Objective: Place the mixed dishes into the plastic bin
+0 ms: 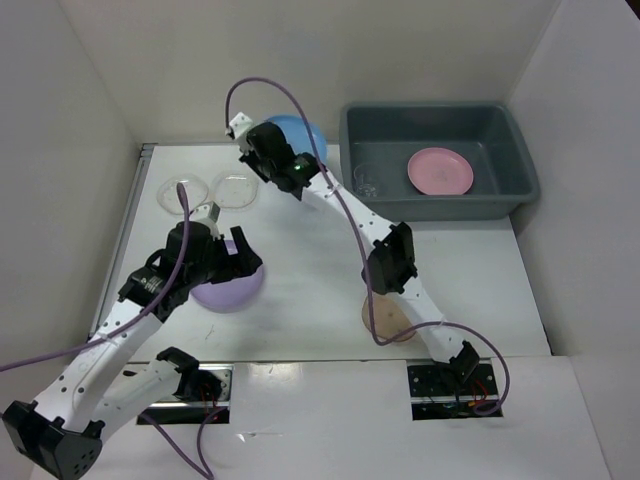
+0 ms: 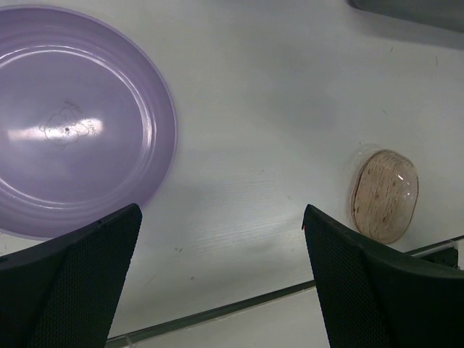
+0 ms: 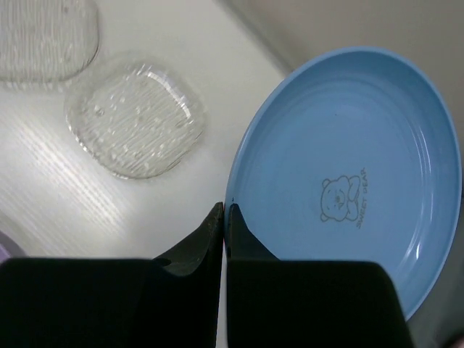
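Observation:
The grey plastic bin (image 1: 524, 178) stands at the back right with the pink plate (image 1: 440, 170) inside. My right gripper (image 1: 283, 140) is shut on the left rim of the blue plate (image 1: 310, 130); in the right wrist view its fingers (image 3: 217, 221) pinch that blue plate (image 3: 348, 181). My left gripper (image 1: 232, 262) is open and empty above the table, beside the lavender plate (image 1: 232, 290). In the left wrist view this gripper (image 2: 221, 217) hangs between the lavender plate (image 2: 72, 123) and the tan speckled plate (image 2: 384, 194). Two clear plates (image 1: 185, 190) (image 1: 238, 188) lie at the back left.
The tan plate (image 1: 388, 318) lies at the front, partly under the right arm. A small clear thing (image 1: 366, 180) sits in the bin's left end. White walls enclose the table on three sides. The clear plates (image 3: 136, 119) lie close to the blue plate.

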You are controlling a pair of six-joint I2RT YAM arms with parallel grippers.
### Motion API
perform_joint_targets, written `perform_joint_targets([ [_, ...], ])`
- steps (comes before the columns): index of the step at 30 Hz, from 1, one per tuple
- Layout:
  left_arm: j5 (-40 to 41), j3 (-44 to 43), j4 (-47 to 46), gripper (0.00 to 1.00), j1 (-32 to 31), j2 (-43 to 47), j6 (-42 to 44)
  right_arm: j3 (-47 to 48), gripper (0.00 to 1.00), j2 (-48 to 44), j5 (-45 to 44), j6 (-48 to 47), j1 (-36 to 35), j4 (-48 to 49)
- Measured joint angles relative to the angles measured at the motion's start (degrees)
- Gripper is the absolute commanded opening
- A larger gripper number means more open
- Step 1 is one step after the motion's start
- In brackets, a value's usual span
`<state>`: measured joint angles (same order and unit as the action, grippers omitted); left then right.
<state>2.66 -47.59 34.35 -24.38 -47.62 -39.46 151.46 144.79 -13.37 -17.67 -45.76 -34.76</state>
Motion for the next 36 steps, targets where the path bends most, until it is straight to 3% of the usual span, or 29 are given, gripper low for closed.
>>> perform_joint_targets([
  [6,0.00,0.09,-0.09,0.99,0.00,0.42,-0.11,0.37,0.01,-8.79,-4.52,-1.36,1.14,0.72],
  [10,-0.33,1.20,-0.70,0.99,0.00,1.31,-1.20,-7.19,0.01,-17.16,-7.96,-2.60,3.85,3.39],
  [14,-1.14,2.45,-1.64,0.99,-0.02,1.49,-1.64,-19.71,0.01,-25.18,-8.92,-2.97,11.78,7.23],
  [18,-1.49,3.04,-2.36,0.99,0.00,1.60,-2.62,-32.33,0.01,-29.77,-7.50,-1.42,24.30,10.71],
  [24,-1.40,3.65,-3.28,0.99,0.00,2.51,-3.15,-41.03,0.01,-30.21,-4.90,2.16,38.23,11.63],
  [30,-0.39,3.82,-3.63,0.99,0.00,2.47,-3.30,-39.12,0.01,-27.61,-1.62,6.91,39.15,11.54],
  [36,0.07,3.82,-3.96,0.99,0.00,2.45,-4.15,-29.05,0.01,-15.52,-0.90,11.47,38.91,8.35],
])
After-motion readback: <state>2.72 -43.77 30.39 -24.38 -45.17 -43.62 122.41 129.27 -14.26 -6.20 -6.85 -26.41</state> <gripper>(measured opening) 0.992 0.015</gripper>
